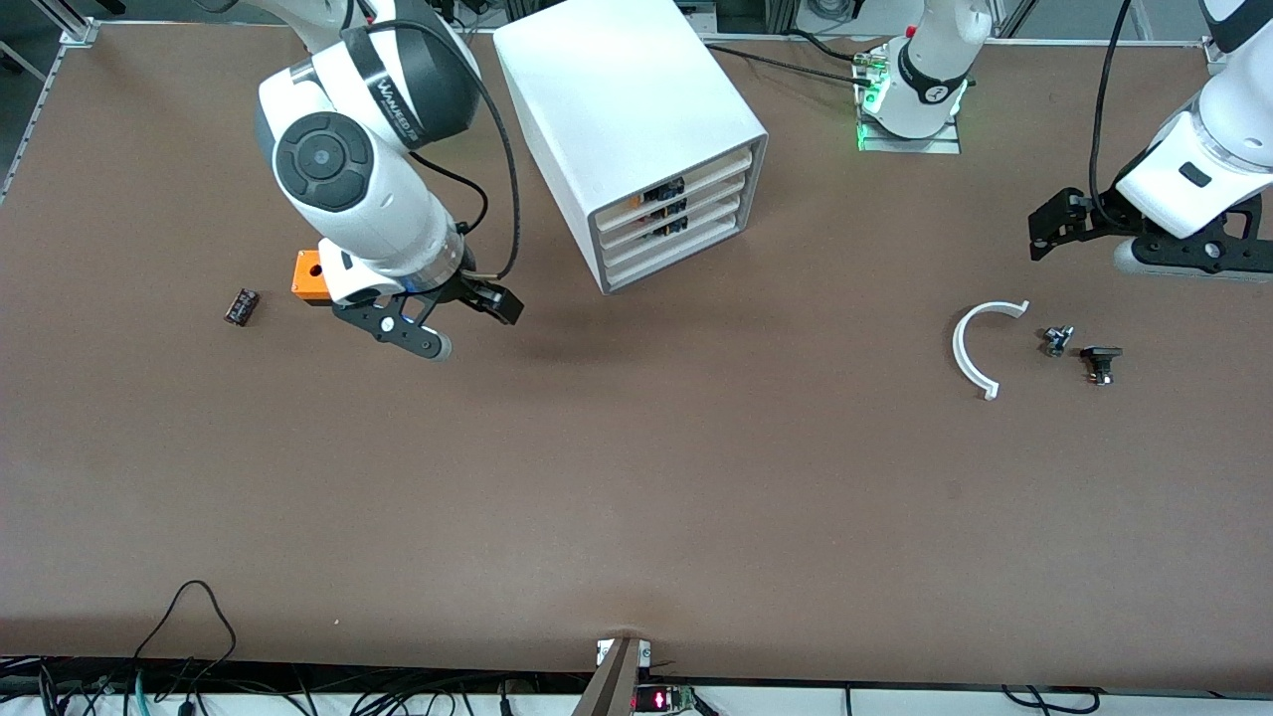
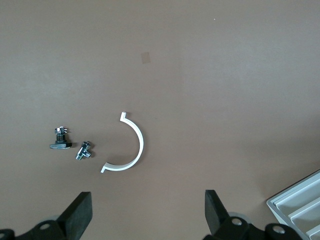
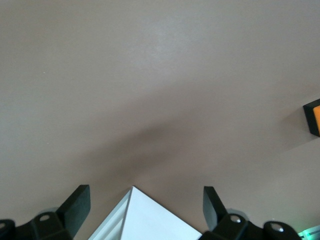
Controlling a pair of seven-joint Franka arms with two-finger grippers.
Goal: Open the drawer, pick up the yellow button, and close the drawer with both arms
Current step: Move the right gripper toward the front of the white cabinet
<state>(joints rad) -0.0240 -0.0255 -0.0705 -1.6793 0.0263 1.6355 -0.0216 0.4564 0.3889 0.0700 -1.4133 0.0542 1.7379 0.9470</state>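
The white box cabinet (image 1: pixel 617 89) stands at the middle of the table near the robots' bases. Its topmost drawer (image 1: pixel 701 171) looks closed, flush with the three below. Small orange and dark bits (image 1: pixel 664 189) show at the drawer fronts; I cannot tell whether one is the button. My right gripper (image 1: pixel 418 328) is open and empty over the table beside the cabinet, toward the right arm's end. In the right wrist view the gripper (image 3: pixel 145 210) has the cabinet's corner (image 3: pixel 150 222) between its fingers. My left gripper (image 1: pixel 1144 249) is open and empty (image 2: pixel 148 215) over bare table near a white arc.
An orange cube with a hole (image 1: pixel 310 275) and a small dark part (image 1: pixel 241 306) lie toward the right arm's end. A white arc (image 1: pixel 980 348), a small metal fitting (image 1: pixel 1056 340) and a black part (image 1: pixel 1100 362) lie toward the left arm's end.
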